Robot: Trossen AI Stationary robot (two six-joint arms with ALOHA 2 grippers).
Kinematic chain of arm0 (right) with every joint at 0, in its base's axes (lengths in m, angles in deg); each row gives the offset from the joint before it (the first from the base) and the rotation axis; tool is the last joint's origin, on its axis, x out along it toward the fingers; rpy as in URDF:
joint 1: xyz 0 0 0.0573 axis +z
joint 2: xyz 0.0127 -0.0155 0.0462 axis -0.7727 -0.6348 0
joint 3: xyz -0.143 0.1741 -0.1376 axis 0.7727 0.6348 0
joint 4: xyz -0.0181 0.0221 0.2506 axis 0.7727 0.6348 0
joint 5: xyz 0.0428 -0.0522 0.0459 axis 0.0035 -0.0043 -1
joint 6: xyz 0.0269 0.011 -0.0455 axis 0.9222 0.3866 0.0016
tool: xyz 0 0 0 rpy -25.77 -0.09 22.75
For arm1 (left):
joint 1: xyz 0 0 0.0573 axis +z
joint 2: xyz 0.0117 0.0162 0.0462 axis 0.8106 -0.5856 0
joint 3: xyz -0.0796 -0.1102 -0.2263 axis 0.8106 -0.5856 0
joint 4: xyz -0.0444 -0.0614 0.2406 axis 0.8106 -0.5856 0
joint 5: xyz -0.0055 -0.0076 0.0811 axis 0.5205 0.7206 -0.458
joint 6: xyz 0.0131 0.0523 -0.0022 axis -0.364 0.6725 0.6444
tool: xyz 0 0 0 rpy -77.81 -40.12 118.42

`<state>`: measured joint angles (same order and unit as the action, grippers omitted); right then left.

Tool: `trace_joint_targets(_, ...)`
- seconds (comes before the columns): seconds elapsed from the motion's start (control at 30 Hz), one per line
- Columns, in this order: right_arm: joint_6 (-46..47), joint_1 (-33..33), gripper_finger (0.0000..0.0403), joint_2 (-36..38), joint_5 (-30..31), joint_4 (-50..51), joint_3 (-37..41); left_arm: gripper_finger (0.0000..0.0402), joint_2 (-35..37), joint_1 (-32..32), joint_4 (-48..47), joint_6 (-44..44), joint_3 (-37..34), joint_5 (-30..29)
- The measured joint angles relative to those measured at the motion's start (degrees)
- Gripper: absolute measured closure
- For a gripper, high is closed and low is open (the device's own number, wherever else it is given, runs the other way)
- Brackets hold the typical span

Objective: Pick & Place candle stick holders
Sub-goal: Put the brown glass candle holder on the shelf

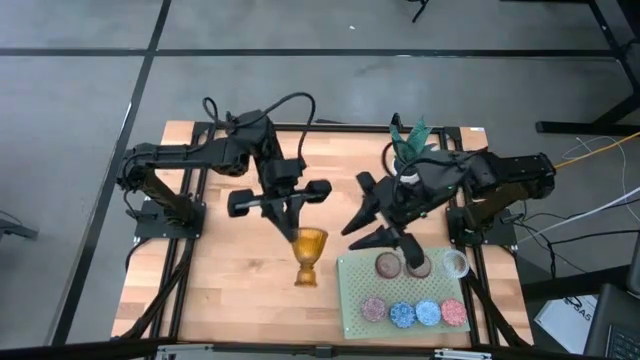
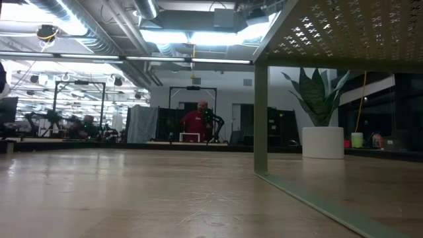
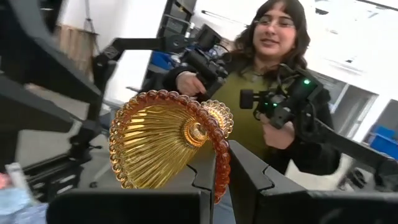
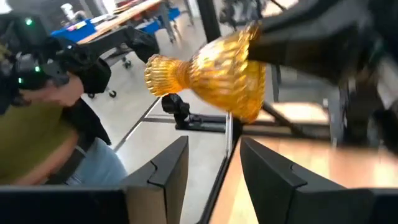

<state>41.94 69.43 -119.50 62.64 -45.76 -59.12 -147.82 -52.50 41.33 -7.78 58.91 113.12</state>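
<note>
Amber ribbed glass is what the left gripper (image 1: 296,222) holds: its fingers are pinched tight on the rim of an amber goblet-shaped candle stick holder (image 1: 309,256), which hangs clear of the wooden worktop (image 1: 230,270) near its middle, bowl toward the gripper and foot pointing away. Gripping the rim leaves the foot free, which would suit setting it down upright. To its right lies the pale green perforated mat (image 1: 352,300), seemingly the collecting place, since the other holders already sit there: two brown ones (image 1: 388,265) in the back row, and a dusky pink one (image 1: 374,309), two blue ones (image 1: 415,314) and a pink one (image 1: 453,313) in front. A clear holder (image 1: 456,263) rests at the mat's far edge. Above the mat moves the right gripper (image 1: 395,240), fingers partly apart and empty, probably coming to take the amber holder. Behind it stands the white pot with a green plant (image 1: 408,150).
</note>
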Motion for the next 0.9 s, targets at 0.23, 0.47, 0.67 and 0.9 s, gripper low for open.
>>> trace_joint_targets(0.23, 9.82, 0.52, 0.0254, 0.88, -3.66, 3.25, 0.00, 0.0384, -0.64, 1.68, 1.66, 7.61, 0.00, -1.20)
trace_joint_targets(0.47, 22.24, 0.56, 0.0254, 1.96, -11.87, 5.54, 0.00, 0.0384, -4.41, 0.25, 3.81, 11.91, 0.00, -9.20)
trace_joint_targets(0.67, 27.51, 1.25, 0.0254, 3.94, -11.18, 12.01, 0.00, 0.0384, -4.72, -0.13, -7.74, 25.05, 0.06, -23.83)
trace_joint_targets(0.9, 24.91, 1.37, 0.0254, 5.47, -1.02, 16.64, 0.00, 0.0384, -4.80, -1.85, -33.01, 39.99, 6.06, -45.94)
